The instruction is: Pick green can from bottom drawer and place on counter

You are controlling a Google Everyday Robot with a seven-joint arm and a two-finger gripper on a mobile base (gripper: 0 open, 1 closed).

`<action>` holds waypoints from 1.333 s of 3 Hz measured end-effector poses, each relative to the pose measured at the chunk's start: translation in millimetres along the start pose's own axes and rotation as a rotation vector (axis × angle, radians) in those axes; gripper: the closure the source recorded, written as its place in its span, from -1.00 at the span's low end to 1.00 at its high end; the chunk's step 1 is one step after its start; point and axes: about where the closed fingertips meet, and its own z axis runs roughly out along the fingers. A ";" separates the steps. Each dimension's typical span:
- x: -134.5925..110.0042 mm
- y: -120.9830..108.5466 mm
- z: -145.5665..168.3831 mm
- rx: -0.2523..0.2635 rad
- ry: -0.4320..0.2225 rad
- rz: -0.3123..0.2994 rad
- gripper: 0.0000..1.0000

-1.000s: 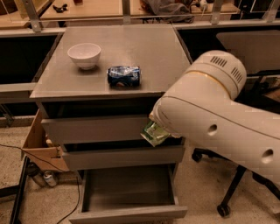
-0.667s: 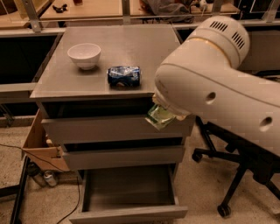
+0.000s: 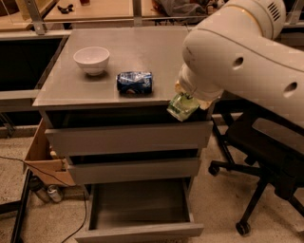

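Speckled beige floor [image 3: 223, 199], black swivel chair [image 3: 266, 142] on castors at right, open cardboard box [image 3: 42, 161] and bottles [image 3: 47, 192] at left, tan wooden tabletops [image 3: 95, 9] behind, dim warm light, gripper [image 3: 184, 100] holding the green can [image 3: 182, 108] at the grey surface's [image 3: 142, 52] front right corner.

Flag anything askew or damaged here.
The blue can lies on its side on the counter. The claw, at the counter's front right edge, holds the green can tilted.

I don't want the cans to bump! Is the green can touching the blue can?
Apart. The camera view shows bare counter between the blue can and the green can, which the hand holds at the counter's front right corner.
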 end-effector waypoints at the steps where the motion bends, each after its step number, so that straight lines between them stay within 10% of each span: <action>1: 32.4 -12.7 5.8 0.040 0.022 -0.006 1.00; 4: 84.6 -77.6 29.1 0.101 0.111 -0.011 1.00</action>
